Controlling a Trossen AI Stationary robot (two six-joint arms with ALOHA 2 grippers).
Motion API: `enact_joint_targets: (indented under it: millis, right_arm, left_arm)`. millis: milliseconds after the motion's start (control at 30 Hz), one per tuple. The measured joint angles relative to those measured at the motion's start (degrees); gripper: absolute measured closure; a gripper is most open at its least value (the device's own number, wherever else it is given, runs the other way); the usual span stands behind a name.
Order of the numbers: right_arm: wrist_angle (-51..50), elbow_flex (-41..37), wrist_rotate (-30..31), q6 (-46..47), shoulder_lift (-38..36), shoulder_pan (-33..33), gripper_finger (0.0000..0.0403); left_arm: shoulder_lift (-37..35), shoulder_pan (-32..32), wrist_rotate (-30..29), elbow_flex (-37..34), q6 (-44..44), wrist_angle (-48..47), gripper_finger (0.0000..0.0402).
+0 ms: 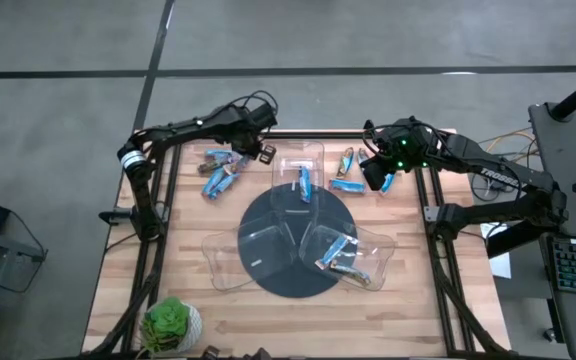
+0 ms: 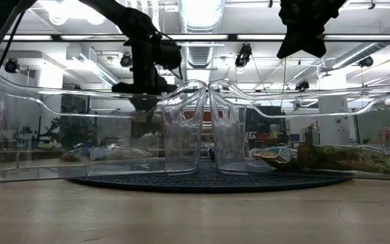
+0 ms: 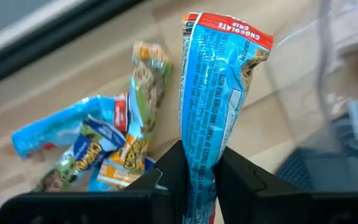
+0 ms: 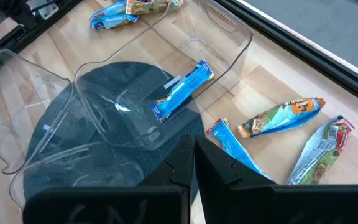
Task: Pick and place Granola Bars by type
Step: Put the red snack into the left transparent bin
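One blue bar reading "CHOCOLATE CHIP" sits clamped in the left pincer; right pincer closed empty.

A: The granola bars have glossy, crinkled foil-like wrappers. The trays?

B: Clear, smooth plastic, shiny at the rims. The desk is matt pale wood planks; the round mat looks dark and dull.

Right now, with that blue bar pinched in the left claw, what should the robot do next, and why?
Probably carry it right, over the clear tray already holding a blue bar, then release. The left gripper grips a blue bar above the loose pile.
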Motion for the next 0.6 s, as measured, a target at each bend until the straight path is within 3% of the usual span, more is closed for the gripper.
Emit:
enact_joint_targets:
  millis: [267,600]
  right_arm:
    - [-0.02,0.00,0.00,-0.02,0.00,0.00,0.0394]
    - [0.00,0.02,0.02,-0.04,0.00,-0.02,0.0394]
  left_arm:
    - [-0.04,-0.34,-0.32,7.57,1.72,-2.51,0.0346]
    - [-0.62,-1.67,-0.35,10.97,1.99,-5.54,0.0346]
